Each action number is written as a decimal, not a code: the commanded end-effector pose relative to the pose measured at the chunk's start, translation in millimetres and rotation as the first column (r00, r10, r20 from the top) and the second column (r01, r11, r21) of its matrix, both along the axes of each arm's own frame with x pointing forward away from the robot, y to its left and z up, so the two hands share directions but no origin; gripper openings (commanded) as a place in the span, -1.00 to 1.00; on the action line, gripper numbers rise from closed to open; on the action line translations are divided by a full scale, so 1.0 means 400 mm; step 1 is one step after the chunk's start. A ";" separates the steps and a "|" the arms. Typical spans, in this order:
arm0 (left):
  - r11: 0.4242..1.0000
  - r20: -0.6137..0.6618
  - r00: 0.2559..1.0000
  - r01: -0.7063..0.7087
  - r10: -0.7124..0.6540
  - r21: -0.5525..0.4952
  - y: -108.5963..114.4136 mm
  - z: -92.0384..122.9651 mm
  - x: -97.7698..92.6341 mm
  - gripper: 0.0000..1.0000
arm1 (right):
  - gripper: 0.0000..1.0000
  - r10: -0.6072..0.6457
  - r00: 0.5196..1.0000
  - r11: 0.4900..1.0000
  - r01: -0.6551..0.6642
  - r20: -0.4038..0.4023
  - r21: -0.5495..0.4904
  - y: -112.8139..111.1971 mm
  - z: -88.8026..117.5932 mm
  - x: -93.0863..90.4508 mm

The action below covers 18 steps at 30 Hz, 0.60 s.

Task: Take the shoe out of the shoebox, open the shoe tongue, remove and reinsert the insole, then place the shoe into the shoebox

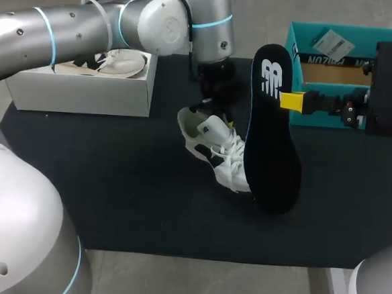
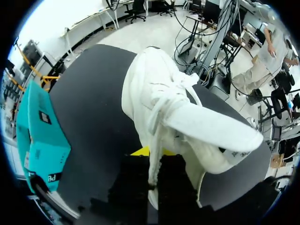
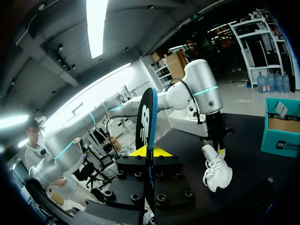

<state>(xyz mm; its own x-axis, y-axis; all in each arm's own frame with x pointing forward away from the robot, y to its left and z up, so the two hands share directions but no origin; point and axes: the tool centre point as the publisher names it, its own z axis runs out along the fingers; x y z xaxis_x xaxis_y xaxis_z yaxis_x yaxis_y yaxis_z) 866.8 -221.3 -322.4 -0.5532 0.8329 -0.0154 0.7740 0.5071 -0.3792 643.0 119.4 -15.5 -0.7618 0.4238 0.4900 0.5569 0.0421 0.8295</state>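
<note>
Insole [image 1: 272,135] is hanging right of centre, pinched by the right gripper [image 1: 292,101], while the left gripper [image 1: 212,106] is clamping the shoe [image 1: 216,148] at centre, probably steadying it for reinsertion.

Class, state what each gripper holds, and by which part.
The right gripper pinches the insole by its edge near the logo end; the left gripper grips the shoe at its heel end.

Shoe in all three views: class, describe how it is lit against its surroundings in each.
Head view: the white shoe stands bright against the black table, beside the dark insole. Left wrist view: shoe brightly lit, the left gripper holding it in shadow. Right wrist view: dim scene, shoe the palest thing over the table.
</note>
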 end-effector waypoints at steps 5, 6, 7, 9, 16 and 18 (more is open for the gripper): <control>0.874 0.016 0.874 0.484 -0.485 0.045 -0.015 0.020 -0.010 -1.00 | -1.00 -0.002 1.000 1.000 0.002 -0.001 -0.001 0.007 -0.001 0.002; 0.864 0.029 0.864 0.500 -0.502 0.059 -0.015 0.021 -0.011 -1.00 | -1.00 -0.002 1.000 1.000 0.002 -0.001 -0.001 0.007 -0.001 0.002; 0.861 0.036 0.861 0.504 -0.507 0.068 -0.016 0.022 -0.014 -1.00 | -1.00 -0.002 1.000 1.000 0.002 -0.001 -0.001 0.007 -0.001 0.002; 0.844 0.062 0.844 0.525 -0.533 0.114 -0.015 0.024 -0.019 -1.00 | -1.00 -0.002 1.000 1.000 0.002 -0.001 -0.001 0.007 -0.001 0.002; 0.844 0.062 0.849 0.509 -0.524 0.169 -0.012 0.025 -0.021 -1.00 | -1.00 -0.002 1.000 1.000 0.002 -0.001 -0.001 0.007 -0.001 0.002; 0.844 0.062 0.849 0.509 -0.524 0.169 -0.012 0.025 -0.021 -1.00 | -1.00 -0.002 1.000 1.000 0.002 -0.001 -0.001 0.007 -0.001 0.002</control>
<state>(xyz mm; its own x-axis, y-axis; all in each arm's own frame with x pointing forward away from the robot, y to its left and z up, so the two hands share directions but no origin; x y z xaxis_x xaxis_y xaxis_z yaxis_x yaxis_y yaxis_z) 859.1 -221.8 -317.6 -0.0529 0.9977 0.0416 0.9674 0.0616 -0.2458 643.0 119.4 -15.5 -0.7618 0.4238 0.4899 0.5569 0.0421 0.8295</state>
